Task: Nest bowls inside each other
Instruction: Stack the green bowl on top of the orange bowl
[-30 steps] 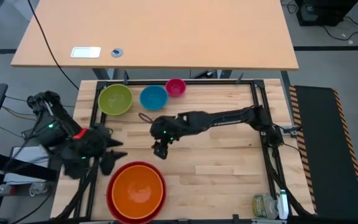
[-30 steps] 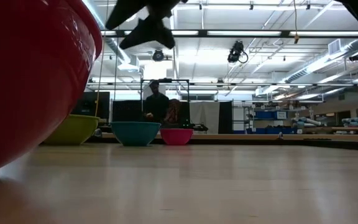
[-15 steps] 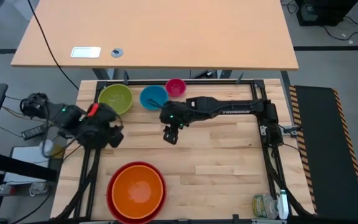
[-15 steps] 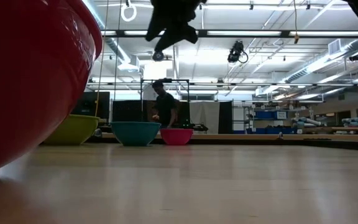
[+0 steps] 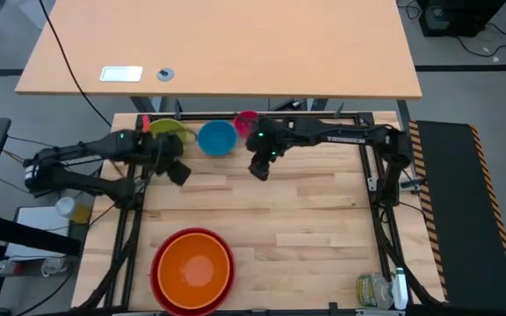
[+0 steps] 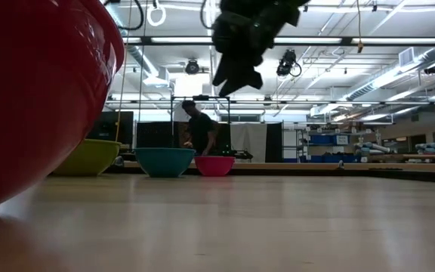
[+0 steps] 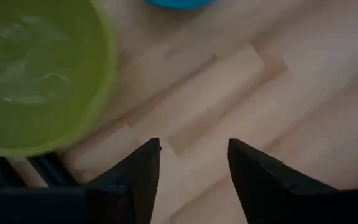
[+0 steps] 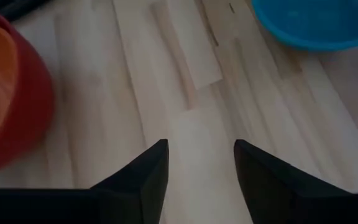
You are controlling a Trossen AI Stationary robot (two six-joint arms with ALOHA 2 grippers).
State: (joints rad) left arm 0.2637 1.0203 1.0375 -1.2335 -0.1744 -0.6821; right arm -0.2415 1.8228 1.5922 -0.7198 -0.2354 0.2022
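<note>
A light wooden plank surface [image 5: 306,219] is seen in the high view, bordered by a black metal frame [image 5: 372,189]. Beyond its far edge a second, tan tabletop [image 5: 235,44] is located; a white rectangular device [image 5: 120,74] and a small round grey object [image 5: 165,74] are placed on it, well apart from the frame. A black cable [image 5: 60,53] is run across that tabletop's left part. A clear bottle [image 5: 374,290] is noted at the surface's near right corner. In the low view, a person [image 6: 200,128] is observed standing in the room behind, under rows of ceiling lights [image 6: 368,39].
</note>
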